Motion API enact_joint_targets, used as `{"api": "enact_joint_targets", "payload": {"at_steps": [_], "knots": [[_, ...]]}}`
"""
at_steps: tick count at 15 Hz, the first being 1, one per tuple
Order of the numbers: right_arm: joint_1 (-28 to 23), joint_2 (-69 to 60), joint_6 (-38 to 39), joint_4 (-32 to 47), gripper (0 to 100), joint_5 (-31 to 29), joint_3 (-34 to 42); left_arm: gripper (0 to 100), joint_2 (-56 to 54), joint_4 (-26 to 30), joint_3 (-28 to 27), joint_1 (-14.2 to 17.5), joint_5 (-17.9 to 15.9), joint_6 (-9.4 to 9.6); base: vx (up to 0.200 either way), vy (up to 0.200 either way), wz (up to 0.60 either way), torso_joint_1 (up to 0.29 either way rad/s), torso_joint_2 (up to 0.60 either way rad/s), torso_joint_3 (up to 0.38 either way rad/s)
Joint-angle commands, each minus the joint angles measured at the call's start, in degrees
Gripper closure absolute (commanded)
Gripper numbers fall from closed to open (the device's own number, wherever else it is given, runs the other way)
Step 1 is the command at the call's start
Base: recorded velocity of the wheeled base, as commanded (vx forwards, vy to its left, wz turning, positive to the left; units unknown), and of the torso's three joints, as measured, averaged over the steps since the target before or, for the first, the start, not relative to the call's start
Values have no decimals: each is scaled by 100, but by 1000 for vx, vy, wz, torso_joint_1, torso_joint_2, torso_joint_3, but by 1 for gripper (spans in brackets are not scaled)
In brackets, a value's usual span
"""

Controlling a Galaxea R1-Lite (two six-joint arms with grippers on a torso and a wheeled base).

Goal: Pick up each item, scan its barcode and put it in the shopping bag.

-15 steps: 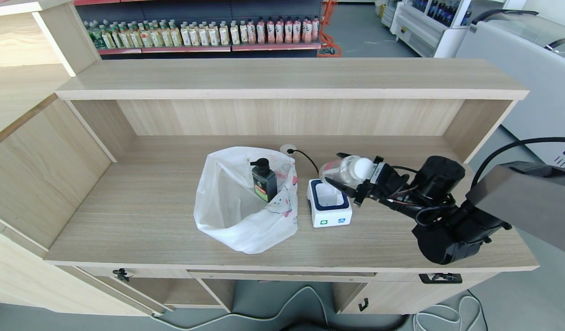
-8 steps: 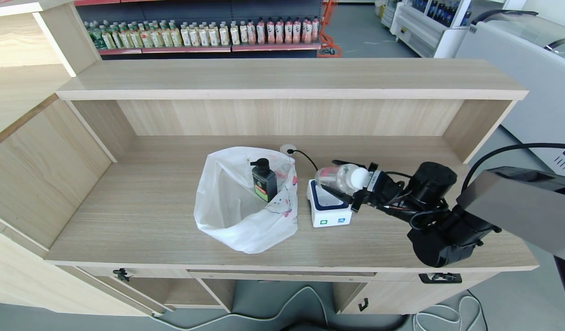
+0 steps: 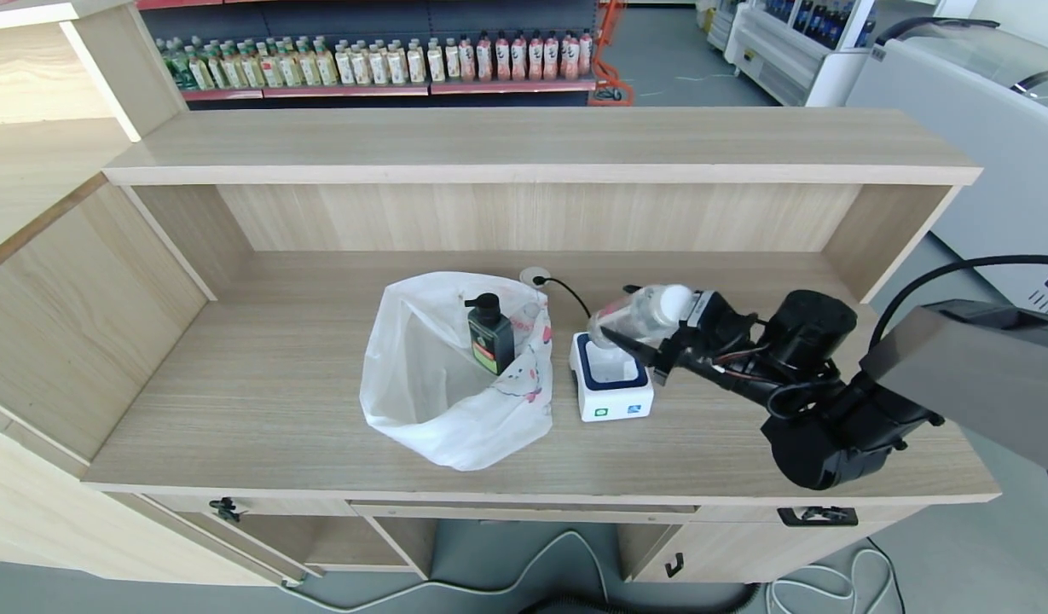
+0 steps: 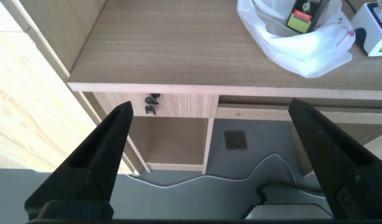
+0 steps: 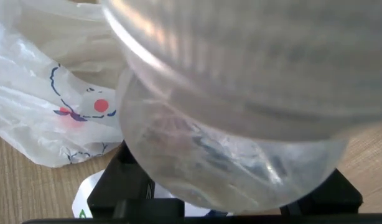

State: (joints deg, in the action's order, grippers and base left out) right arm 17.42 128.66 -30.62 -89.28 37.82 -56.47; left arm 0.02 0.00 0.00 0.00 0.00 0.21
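**Clear bottle (image 3: pixel 641 312) over the scanner, gripped by the right pincer (image 3: pixel 630 322)**

Held on its side, white cap toward the wrist, see-through body pointing left. Clenched round that body with both black fingers, one on the near side and one on the far side. Hanging just above the far half of the white barcode scanner (image 3: pixel 610 394), over its dark-rimmed window; impossible to tell whether touching it or not. From the right wrist, looming close and pale, with the scanner's dark frame beneath.

Just left of the scanner, on the wooden worktop (image 3: pixel 259 384): white shopping bag (image 3: pixel 438 409), mouth open, with a black pump bottle (image 3: pixel 489 337) upright inside. Behind the scanner, a black cable (image 3: pixel 568 296) running to a round port in the worktop.

Left pincer (image 4: pixel 211 111) released, fingers spread wide, low before the worktop's near edge, at the left, well apart from the bag.
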Motion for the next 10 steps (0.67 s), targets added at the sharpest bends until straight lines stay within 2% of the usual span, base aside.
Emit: {"api": "enact_joint_targets", "payload": {"at_steps": [1, 3, 4, 5, 8, 9, 10], "knots": [[51, -983, 891, -72, 100, -767, 13, 0, -2, 0, 0, 0, 0, 6, 0, 0, 0, 0, 0, 0], [69, -1844, 1296, 816, 100, -1426, 127, 0, -2, 0, 0, 0, 0, -3, 0, 0, 0, 0, 0, 0], [86, -2477, 1753, 1677, 100, -2032, 180, 0, -2, 0, 0, 0, 0, -3, 0, 0, 0, 0, 0, 0], [95, -2776, 2060, 2134, 100, -2375, 197, 0, -2, 0, 0, 0, 0, -3, 0, 0, 0, 0, 0, 0], [77, -3303, 2728, 3154, 100, -3052, 294, 0, -2, 0, -9, 0, 0, -3, 0, 0, 0, 0, 0, 0], [86, -3488, 3115, 3549, 100, -3386, 294, 0, -2, 0, -9, 0, 0, 6, 0, 200, 0, -2, -2, 2], [104, -3585, 3256, 3866, 100, -3439, 303, 0, -2, 0, 0, 0, 0, -3, 0, 200, 0, -2, -2, 2]]}}
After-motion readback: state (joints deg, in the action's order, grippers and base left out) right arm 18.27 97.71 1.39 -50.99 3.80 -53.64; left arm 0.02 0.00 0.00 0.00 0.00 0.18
